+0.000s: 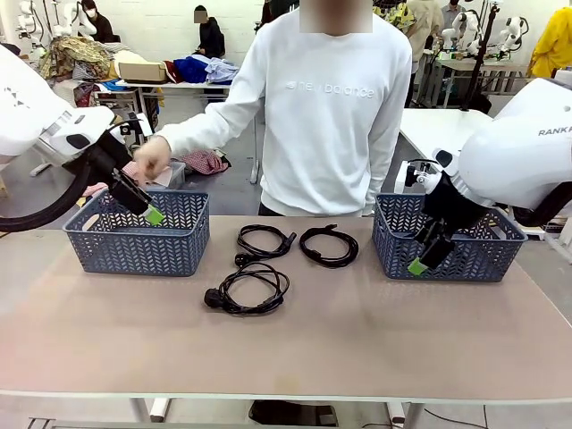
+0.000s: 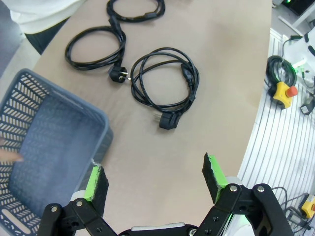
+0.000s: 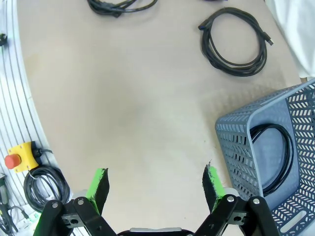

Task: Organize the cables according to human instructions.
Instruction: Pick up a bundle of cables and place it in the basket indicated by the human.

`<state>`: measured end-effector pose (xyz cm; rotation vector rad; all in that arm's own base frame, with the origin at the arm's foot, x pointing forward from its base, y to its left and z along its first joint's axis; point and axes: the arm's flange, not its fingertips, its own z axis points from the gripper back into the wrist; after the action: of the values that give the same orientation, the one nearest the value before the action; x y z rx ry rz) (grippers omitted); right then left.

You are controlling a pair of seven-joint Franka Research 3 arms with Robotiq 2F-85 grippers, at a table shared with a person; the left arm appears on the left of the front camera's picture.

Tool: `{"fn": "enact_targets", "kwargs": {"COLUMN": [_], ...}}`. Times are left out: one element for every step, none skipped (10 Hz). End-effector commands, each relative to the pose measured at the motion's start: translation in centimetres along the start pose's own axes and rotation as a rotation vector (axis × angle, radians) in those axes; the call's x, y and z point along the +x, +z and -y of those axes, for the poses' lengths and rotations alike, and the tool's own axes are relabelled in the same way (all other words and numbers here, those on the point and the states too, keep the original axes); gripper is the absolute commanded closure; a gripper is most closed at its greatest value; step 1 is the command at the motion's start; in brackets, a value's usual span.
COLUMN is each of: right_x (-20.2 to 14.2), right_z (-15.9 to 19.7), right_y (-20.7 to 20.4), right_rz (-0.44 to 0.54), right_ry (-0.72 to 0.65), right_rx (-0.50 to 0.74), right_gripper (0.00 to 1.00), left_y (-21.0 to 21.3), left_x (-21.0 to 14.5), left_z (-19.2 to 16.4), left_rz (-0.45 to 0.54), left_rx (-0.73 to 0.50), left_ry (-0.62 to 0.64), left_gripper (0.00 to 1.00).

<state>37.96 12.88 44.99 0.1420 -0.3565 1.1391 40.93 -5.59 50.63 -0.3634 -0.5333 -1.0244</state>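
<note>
4 cables (image 1: pixel 253 288): 3 coiled on the table (image 1: pixel 357 344) left of the right basket (image 1: pixel 483 259), 1 inside it; likely light, floppy, best pinched across bundled turns; left gripper (image 2: pixel 153 172), right gripper (image 3: pixel 156 177) spread, empty.

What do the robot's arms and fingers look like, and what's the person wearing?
Both arms are fat, smooth and white; the right arm has dark letters, the left arm a thick black hose. The fingers are black with green pads. The person wears a white long-sleeved sweatshirt.
</note>
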Motion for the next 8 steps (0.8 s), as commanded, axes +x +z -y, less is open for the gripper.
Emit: {"fn": "enact_targets", "kwargs": {"right_x": [0.0, 0.0, 0.0, 0.0, 0.0, 0.0, 0.0, 0.0], "right_z": [-0.1, -0.1, -0.1, -0.1, -0.1, -0.1, -0.1, -0.1], "right_y": [0.1, 0.1, 0.1, 0.1, 0.1, 0.1, 0.1, 0.1], "right_rz": [0.0, 0.0, 0.0, 0.0, 0.0, 0.0, 0.0, 0.0], "right_ry": [-0.006, -0.006, -0.006, -0.006, -0.006, -0.006, -0.006, -0.006], "right_rx": [-0.007, -0.007, -0.007, -0.007, -0.007, -0.007, -0.007, -0.007], "right_gripper": [0.0, 0.0, 0.0, 0.0, 0.0, 0.0, 0.0, 0.0], "left_y": [-0.1, -0.1, -0.1, -0.1, -0.1, -0.1, 0.0, -0.8], "left_x": [-0.2, -0.2, -0.2, -0.2, -0.2, -0.2, 0.0, 0.9], "left_z": [-0.1, -0.1, -0.1, -0.1, -0.1, -0.1, 0.0, 0.1], "left_rz": [0.022, 0.022, 0.022, 0.022, 0.022, 0.022, 0.0, -0.037], "left_rx": [-0.014, -0.014, -0.014, -0.014, -0.014, -0.014, 0.0, -0.012], "left_ry": [-0.015, -0.015, -0.015, -0.015, -0.015, -0.015, 0.0, -0.056], "left_gripper": [0.0, 0.0, 0.0, 0.0, 0.0, 0.0, 0.0, 0.0]}}
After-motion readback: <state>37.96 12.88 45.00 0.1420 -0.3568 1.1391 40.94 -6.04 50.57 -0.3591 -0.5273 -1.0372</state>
